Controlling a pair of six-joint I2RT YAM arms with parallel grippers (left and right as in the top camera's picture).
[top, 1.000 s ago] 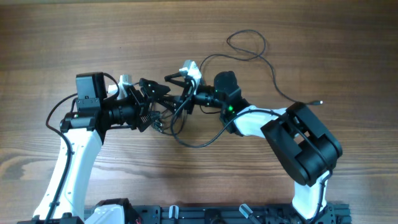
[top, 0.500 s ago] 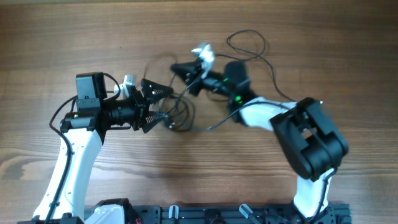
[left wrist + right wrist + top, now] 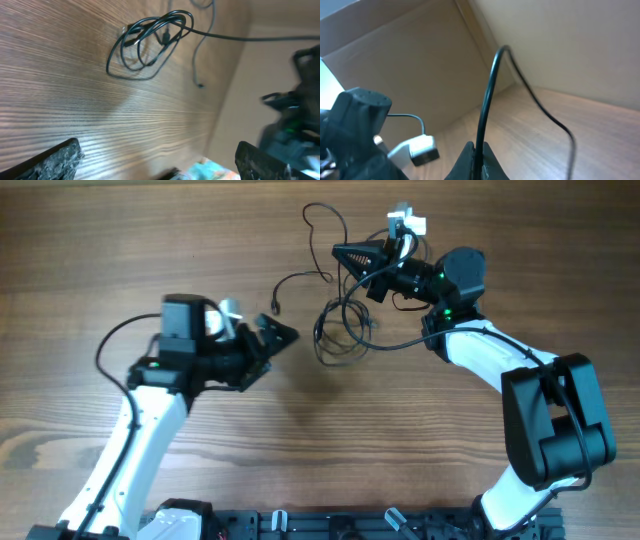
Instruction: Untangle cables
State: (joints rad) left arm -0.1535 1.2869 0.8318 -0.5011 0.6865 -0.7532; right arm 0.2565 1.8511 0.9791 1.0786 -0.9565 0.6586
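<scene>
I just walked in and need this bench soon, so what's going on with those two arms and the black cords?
The two arms are working on a tangle of thin black cables lying on the wooden table between them. The right gripper is pinched shut on one strand and holds it off the table, above the tangle. The left gripper is wide open and empty, beside the tangle without touching it. The cables are not yet separated.
</scene>
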